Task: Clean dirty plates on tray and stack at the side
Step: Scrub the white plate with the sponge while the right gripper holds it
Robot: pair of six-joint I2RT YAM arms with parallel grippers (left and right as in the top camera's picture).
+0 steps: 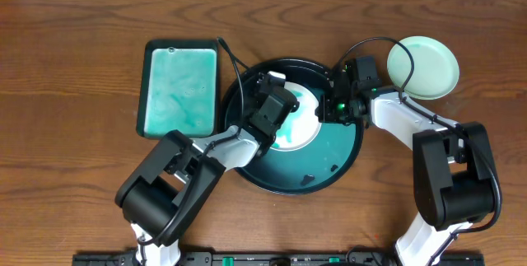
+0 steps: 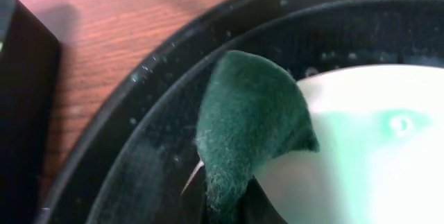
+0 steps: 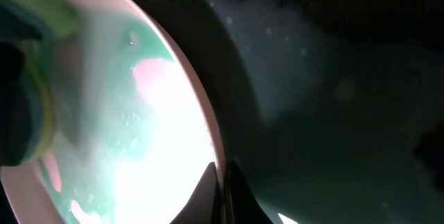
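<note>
Currently, two plates are in view, plus one round tray (image 1: 346,163), one rectangular tray (image 1: 181,85) and one green pad (image 2: 243,134). The white plate (image 1: 305,109) lies inside the round tray, off its centre toward the far side, face up, with a teal smear on its surface. Being round, it has no long axis; whether it lies flat or is tipped cannot be told. The mint plate (image 1: 422,67) rests on the table (image 1: 74,52) just beyond the round tray's far right rim, face up. The rectangular tray sits just left of the round tray, long axis running near to far. The left gripper (image 1: 276,101) is clamped on the pad, which projects from the fingers over the white plate's left rim. The right gripper (image 1: 333,108) is pinched onto the white plate's right rim, fingertips (image 3: 237,200) together on the edge.
</note>
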